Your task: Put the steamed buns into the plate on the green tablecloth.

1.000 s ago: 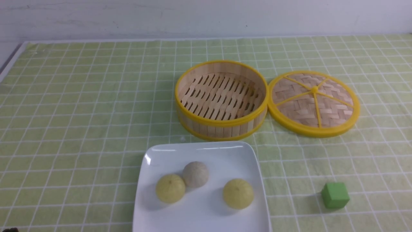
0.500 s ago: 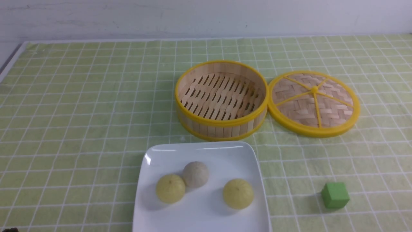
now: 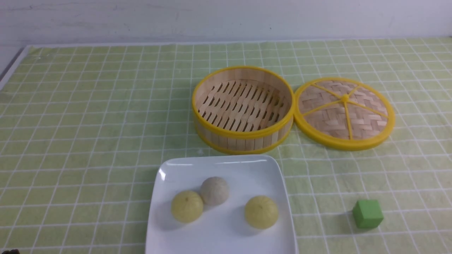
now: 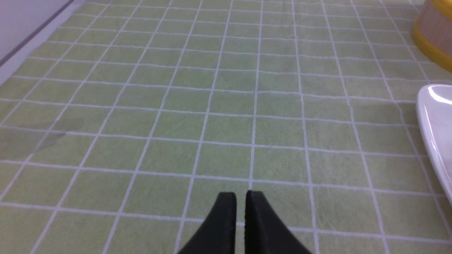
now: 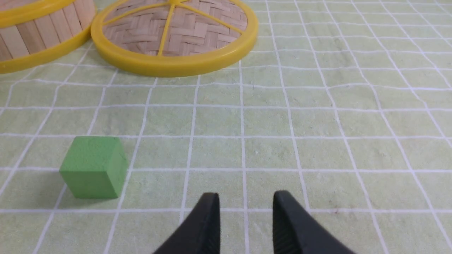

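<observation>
Sitting to the right of the black-fingered left gripper (image 4: 241,199), the glossy white square plate (image 3: 220,243) carries all three buns, so the job looks done to me. That gripper's fingertips stand a narrow gap apart, with nothing between them. Leftmost on the plate is one round pale-yellow bun (image 3: 187,206), touching the off-white greyish bun (image 3: 215,191); the other round pale-yellow bun (image 3: 261,212) sits apart, nearer the right gripper (image 5: 246,195). I'd guess they are light, perhaps soft enough to dent, and best taken low around their widest part, since a domed top could slip away. The plate itself looks stiff, slick and possibly breakable; its raised rim would be the place to hold. The right gripper, off to the plate's right, has its black fingers parted, empty.
</observation>
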